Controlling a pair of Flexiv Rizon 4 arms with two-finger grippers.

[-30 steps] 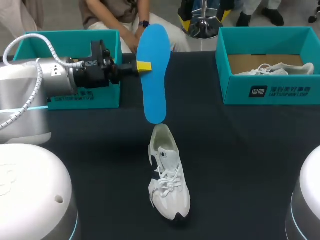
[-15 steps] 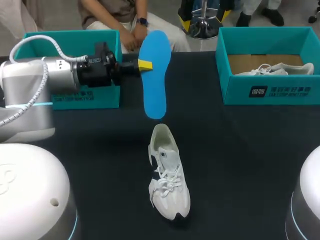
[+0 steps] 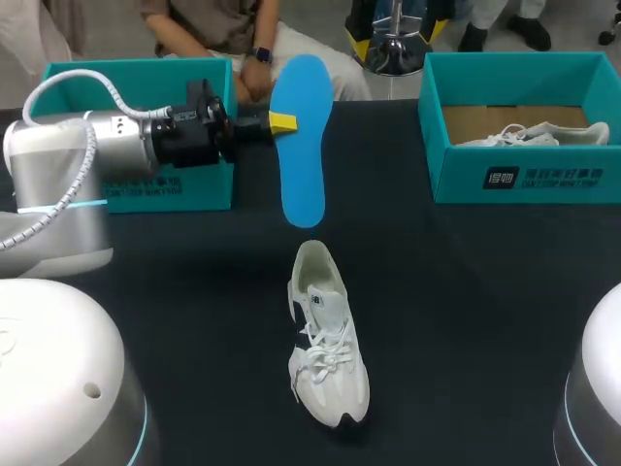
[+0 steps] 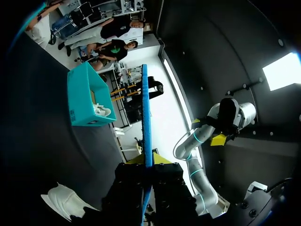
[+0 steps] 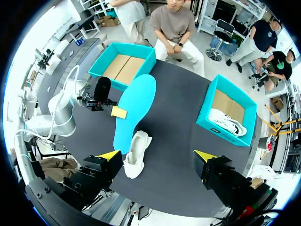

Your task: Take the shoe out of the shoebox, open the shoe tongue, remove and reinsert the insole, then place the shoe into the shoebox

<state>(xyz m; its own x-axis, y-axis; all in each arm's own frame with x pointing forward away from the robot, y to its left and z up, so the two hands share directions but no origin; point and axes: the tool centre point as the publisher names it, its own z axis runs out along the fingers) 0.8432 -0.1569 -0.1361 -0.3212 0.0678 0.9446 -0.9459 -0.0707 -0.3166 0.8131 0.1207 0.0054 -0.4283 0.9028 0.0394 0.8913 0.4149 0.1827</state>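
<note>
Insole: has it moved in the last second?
Yes, slightly. The insole, held in the left gripper, has drawn away from the shoe: the gap between its lower tip and the heel is wider.

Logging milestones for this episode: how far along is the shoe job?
Done: shoe sits out on the table, insole is removed. In hand: left gripper is shut on the insole, holding it in the air near the shoe's heel; right gripper is open, empty. Left: reinsert the insole, then put the shoe into the empty shoebox.
</note>
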